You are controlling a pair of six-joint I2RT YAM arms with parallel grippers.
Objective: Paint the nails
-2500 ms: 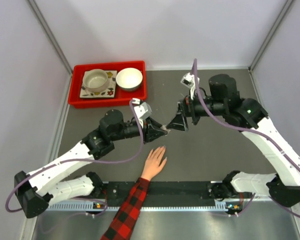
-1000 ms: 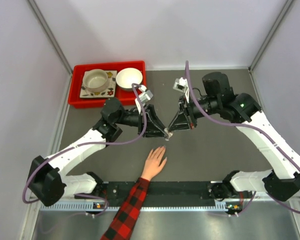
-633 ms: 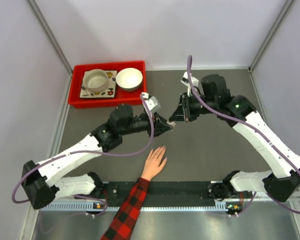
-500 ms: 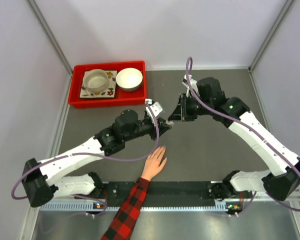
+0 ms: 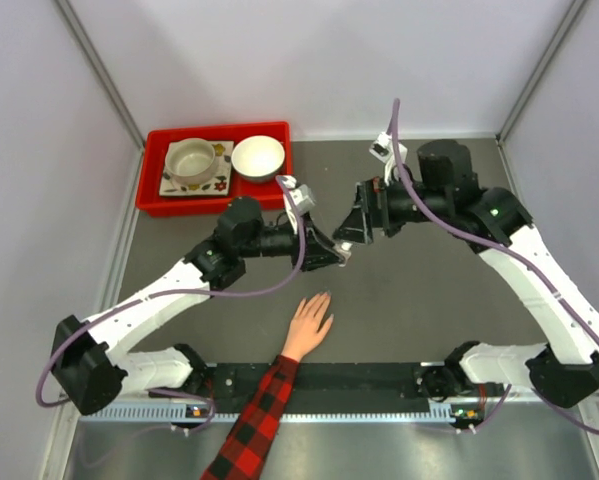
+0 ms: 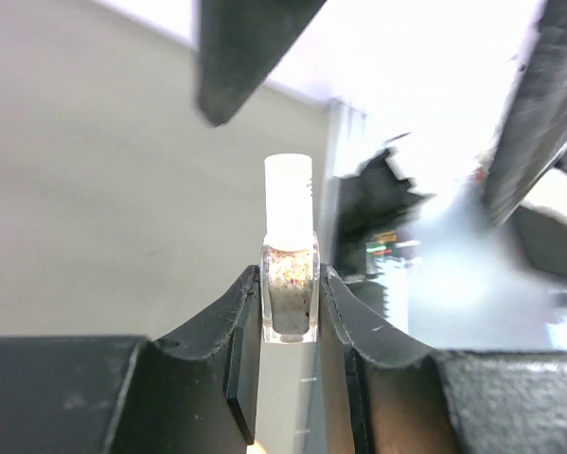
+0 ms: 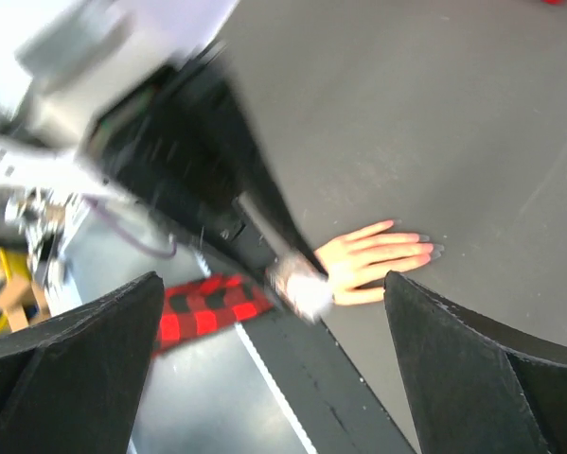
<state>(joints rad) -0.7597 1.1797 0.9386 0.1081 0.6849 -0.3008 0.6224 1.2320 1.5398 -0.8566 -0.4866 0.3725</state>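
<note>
A small clear nail polish bottle (image 6: 290,298) with a white cap (image 6: 289,194) stands upright in my left gripper (image 6: 290,279), which is shut on its glass body. In the top view the left gripper (image 5: 337,253) hovers above the table, beyond the hand (image 5: 309,324). The hand lies flat, fingers spread, with a red-and-black plaid sleeve (image 5: 254,420). My right gripper (image 5: 349,230) is open just up and right of the bottle (image 5: 343,255), not touching it. The right wrist view shows the blurred bottle (image 7: 302,286) between its wide fingers (image 7: 75,350), and the nails (image 7: 425,239) as tiny dark tips.
A red tray (image 5: 151,190) at the back left holds a beige cup (image 5: 191,160) on a flowered plate and a white bowl (image 5: 258,157). A black rail (image 5: 369,380) runs along the near edge between the arm bases. Grey walls close in the sides.
The right gripper, still wide open, has drawn back a little. The left gripper stays shut on the bottle and has shifted slightly.
</note>
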